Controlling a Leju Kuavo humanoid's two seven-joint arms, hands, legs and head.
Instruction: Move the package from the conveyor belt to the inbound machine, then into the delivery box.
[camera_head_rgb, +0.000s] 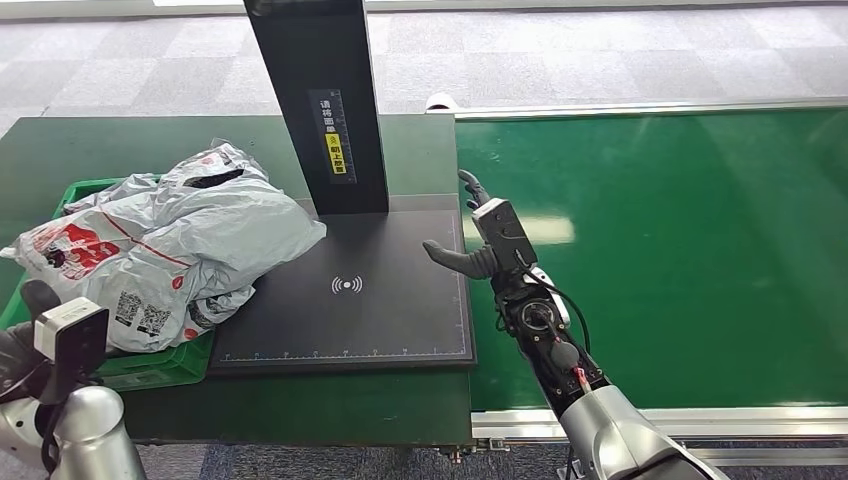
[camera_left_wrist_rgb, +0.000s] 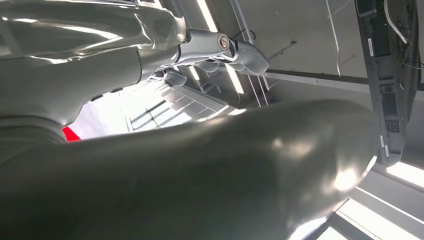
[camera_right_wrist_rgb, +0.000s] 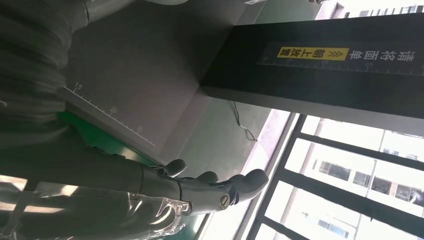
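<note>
Just left of the spread, empty right hand (camera_head_rgb: 478, 243) lies the inbound machine (camera_head_rgb: 350, 290); the package (camera_head_rgb: 170, 245) is already binned, so retreat over the conveyor belt (camera_head_rgb: 680, 250). Left hand (camera_left_wrist_rgb: 220, 50): cannot tell.

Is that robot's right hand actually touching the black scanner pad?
Cannot tell. In the head view the right hand sits at the scanner pad's right edge with fingers spread, thumb overlapping it, but no view plainly shows contact or a gap.

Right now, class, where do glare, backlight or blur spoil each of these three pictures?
Head view: a pale glare patch on the green conveyor belt, otherwise sharp. Left wrist view: a blurred glossy grey surface up close, with bright windows behind it. Right wrist view: window backlight darkens the right hand's dark fingers.
</note>
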